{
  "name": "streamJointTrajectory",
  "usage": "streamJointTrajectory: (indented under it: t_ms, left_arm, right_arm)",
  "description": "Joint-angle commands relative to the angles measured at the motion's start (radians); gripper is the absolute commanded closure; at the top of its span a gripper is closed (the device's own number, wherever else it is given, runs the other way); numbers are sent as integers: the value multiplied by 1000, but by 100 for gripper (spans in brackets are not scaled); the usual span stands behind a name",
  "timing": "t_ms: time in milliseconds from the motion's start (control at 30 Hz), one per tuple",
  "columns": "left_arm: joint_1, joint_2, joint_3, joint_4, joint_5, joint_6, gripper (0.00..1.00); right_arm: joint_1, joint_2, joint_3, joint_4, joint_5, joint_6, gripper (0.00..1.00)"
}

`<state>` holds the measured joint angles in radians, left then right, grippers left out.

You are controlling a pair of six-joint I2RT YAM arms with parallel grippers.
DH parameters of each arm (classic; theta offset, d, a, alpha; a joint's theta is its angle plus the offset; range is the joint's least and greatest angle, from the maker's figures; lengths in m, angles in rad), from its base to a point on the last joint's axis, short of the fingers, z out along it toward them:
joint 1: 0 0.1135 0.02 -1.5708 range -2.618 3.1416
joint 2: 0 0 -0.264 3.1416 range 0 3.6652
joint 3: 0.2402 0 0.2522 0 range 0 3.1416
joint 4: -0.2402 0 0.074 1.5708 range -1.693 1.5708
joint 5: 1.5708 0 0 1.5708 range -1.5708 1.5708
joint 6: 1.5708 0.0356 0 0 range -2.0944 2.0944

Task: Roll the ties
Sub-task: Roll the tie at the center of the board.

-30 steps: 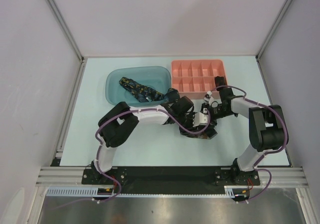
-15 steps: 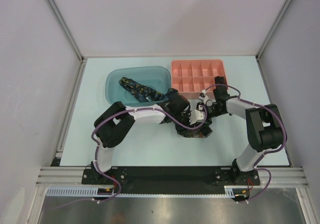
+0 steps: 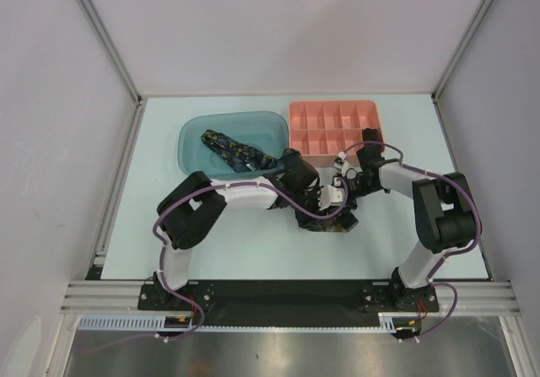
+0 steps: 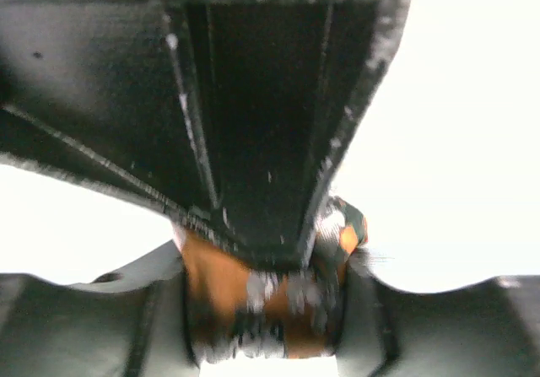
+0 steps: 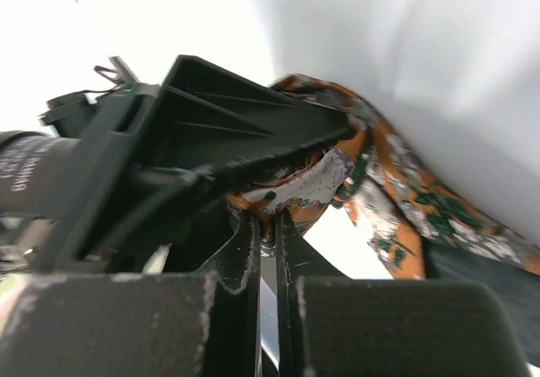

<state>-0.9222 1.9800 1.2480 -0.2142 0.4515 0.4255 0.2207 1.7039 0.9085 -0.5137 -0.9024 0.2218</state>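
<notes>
The orange-brown-white tie [image 3: 336, 224] lies bunched on the table between my two grippers. In the left wrist view the tie [image 4: 218, 277] fills the gap at my left gripper [image 4: 267, 297], which is half open at the bundle. My right gripper [image 5: 268, 219] has its jaws almost together, pinching an edge of the tie [image 5: 396, 185] at the tips, close against the left gripper's black finger [image 5: 236, 124]. From above, the left gripper [image 3: 321, 211] and right gripper [image 3: 341, 196] meet over the bundle. The navy tie [image 3: 238, 152] lies unrolled in the teal basin [image 3: 196, 131].
A pink tray [image 3: 336, 105] with several compartments stands right behind the grippers, beside the basin. The right arm's forearm [image 3: 396, 175] reaches in from the right. White walls enclose the table on three sides.
My right gripper's jaws went from half open to shut on the tie's edge. Both grippers and the bundle shifted slightly left.
</notes>
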Motion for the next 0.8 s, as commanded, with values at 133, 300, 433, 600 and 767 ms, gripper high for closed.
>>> streamJointTrajectory:
  t_ms: [133, 300, 433, 600, 767]
  left_arm:
    - [29, -108, -62, -50, 35, -30, 26]
    - [29, -133, -67, 25, 53, -28, 10]
    - [28, -121, -38, 36, 73, -24, 0]
    - [17, -89, 14, 61, 84, -30, 1]
    - [-9, -37, 74, 75, 75, -31, 1]
  right_arm:
    - [-33, 23, 7, -118, 362, -91, 100]
    - [-35, 7, 21, -144, 431, -88, 100]
    - [-43, 13, 36, -166, 483, -88, 100]
    - [-32, 45, 76, -209, 545, -88, 100]
    - [-9, 80, 108, -232, 573, -99, 100]
